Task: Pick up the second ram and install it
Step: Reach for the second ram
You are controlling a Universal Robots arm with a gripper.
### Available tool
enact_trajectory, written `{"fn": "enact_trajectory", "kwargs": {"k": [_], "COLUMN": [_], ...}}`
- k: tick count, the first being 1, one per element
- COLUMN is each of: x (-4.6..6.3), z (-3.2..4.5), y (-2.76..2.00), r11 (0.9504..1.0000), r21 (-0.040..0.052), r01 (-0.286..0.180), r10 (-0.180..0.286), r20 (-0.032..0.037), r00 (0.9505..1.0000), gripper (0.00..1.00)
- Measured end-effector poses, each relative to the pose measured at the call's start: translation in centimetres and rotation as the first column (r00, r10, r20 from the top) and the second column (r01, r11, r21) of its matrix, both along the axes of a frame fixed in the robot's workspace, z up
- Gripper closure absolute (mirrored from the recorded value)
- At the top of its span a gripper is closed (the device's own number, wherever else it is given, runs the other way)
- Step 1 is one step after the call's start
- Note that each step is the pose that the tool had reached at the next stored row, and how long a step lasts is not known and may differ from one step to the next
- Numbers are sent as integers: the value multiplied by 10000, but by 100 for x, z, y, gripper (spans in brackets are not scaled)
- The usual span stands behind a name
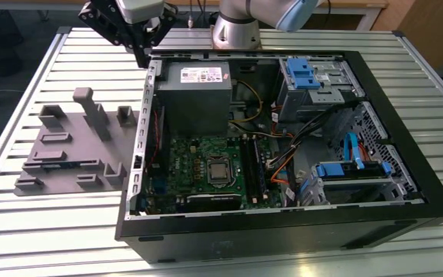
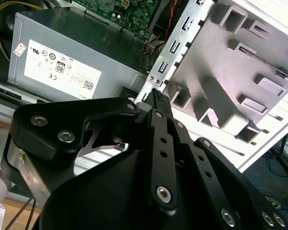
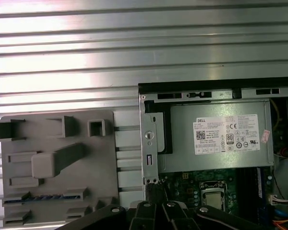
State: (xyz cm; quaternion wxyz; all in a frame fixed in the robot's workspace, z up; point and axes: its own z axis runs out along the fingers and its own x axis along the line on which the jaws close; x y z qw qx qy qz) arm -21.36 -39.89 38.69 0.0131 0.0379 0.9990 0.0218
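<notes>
The second ram point(image 1: 56, 164) point(image 3: 38, 197) is a slim blue stick lying in a slot near the front edge of the grey tray point(image 1: 71, 124) point(image 3: 101, 158), at the exterior view's left. My gripper point(image 1: 142, 59) point(image 2: 156, 96) hangs well above it, over the computer case's wall between the tray and the power supply point(image 1: 194, 86). Its black fingers point(image 2: 161, 139) meet at the tips with nothing between them. The dark memory slots point(image 1: 251, 170) run along the green motherboard point(image 1: 194, 153) beside the processor point(image 1: 220, 171).
The open black computer case point(image 1: 283, 231) fills the middle of the slatted metal table point(image 1: 67, 231). Inside are drive cages with blue clips point(image 1: 306, 72), cables point(image 1: 314, 124) and the grey power supply point(image 3: 216, 139). Upright blocks point(image 1: 90, 112) stand on the tray. The arm's base point(image 1: 235, 32) sits at the back.
</notes>
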Motion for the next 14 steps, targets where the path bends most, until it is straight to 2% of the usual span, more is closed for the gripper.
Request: {"fn": "enact_trajectory", "kwargs": {"k": [14], "x": [-99], "z": [-7], "y": [0], "r11": [10000], "r21": [-1], "r01": [0], "r10": [0], "r20": [-2], "r00": [10000], "gripper": [89]}}
